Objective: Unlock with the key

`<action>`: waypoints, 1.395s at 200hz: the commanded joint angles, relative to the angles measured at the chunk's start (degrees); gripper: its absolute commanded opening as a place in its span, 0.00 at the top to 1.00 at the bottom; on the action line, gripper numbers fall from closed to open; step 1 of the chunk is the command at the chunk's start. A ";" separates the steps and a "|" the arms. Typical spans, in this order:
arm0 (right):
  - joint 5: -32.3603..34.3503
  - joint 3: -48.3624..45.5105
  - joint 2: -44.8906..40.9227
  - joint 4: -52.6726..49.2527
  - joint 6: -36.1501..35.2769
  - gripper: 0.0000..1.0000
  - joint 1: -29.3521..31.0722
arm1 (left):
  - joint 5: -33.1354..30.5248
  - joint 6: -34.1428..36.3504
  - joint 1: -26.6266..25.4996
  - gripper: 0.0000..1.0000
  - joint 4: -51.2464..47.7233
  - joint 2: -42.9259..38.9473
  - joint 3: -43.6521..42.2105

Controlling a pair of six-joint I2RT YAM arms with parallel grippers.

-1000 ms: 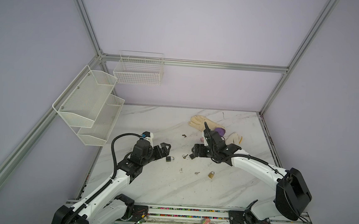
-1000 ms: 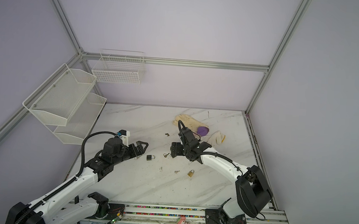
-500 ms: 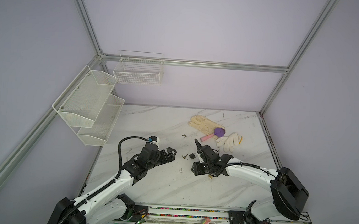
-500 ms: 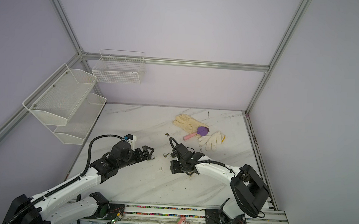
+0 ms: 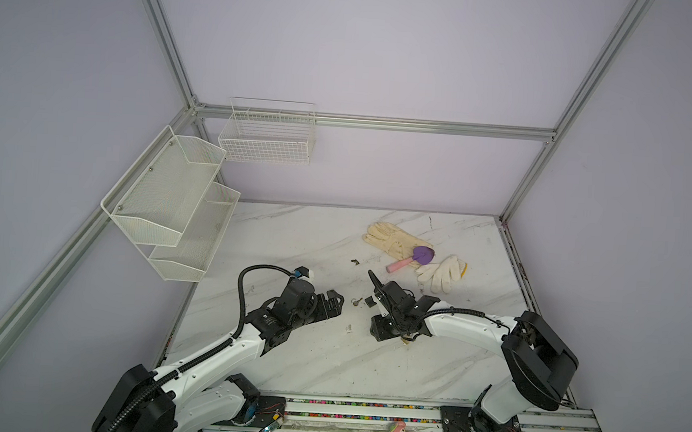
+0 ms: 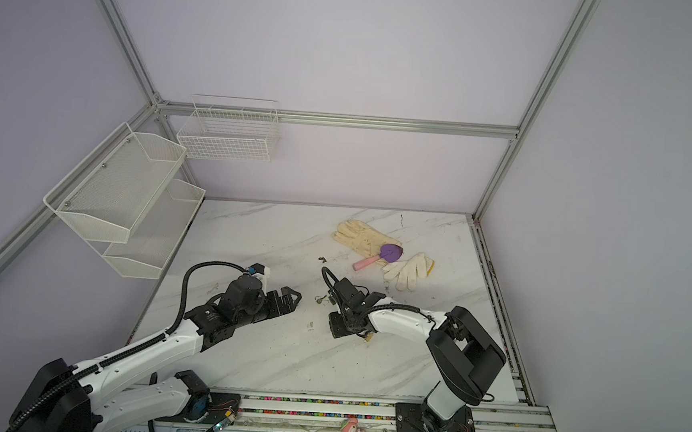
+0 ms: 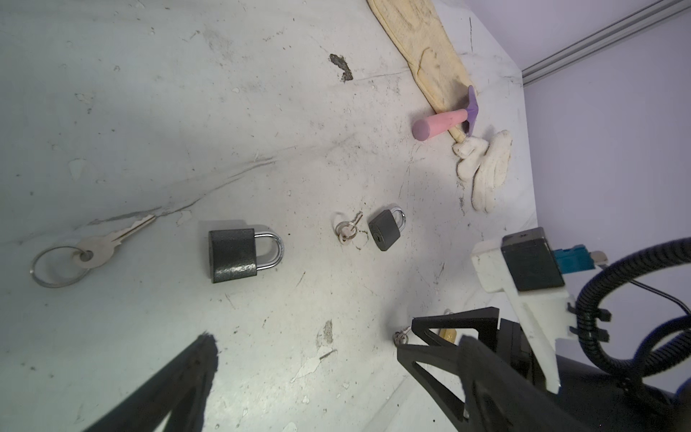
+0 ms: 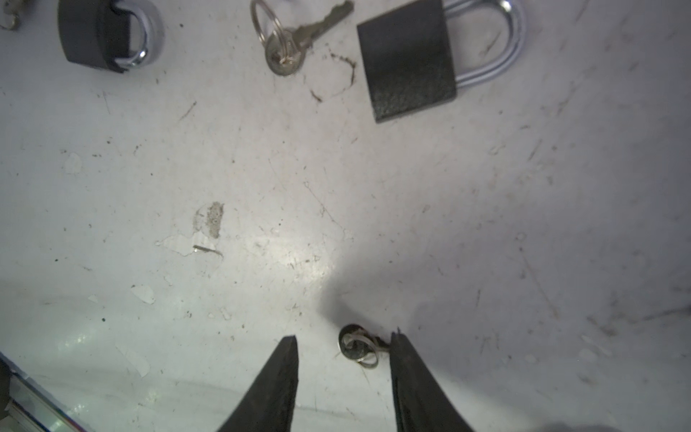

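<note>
On the scuffed white table point(image 8: 486, 224), we find the right gripper point(image 8: 344, 336) lowered over a small key point(image 8: 359, 346). Its jaws stand partway apart and bracket the key: one fingertip point(image 8: 403, 349) touches the blade end, while the ringed head lies clear of the opposite one. The key lies flat, its long axis running roughly from finger to finger, so we judge a squeeze would catch it end to end rather than across its flats. The left gripper point(image 5: 333, 303), jaws spread wide and empty, hangs well apart; the right arm is plainly nearer. A dark padlock point(image 8: 407, 63) and a second key point(image 8: 291, 41) lie beyond the fingertips
</note>
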 commanded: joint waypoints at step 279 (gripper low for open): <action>-2.87 1.41 0.87 -2.17 0.53 0.82 -0.04 | -1.88 -1.84 -0.44 0.00 1.33 -0.09 3.96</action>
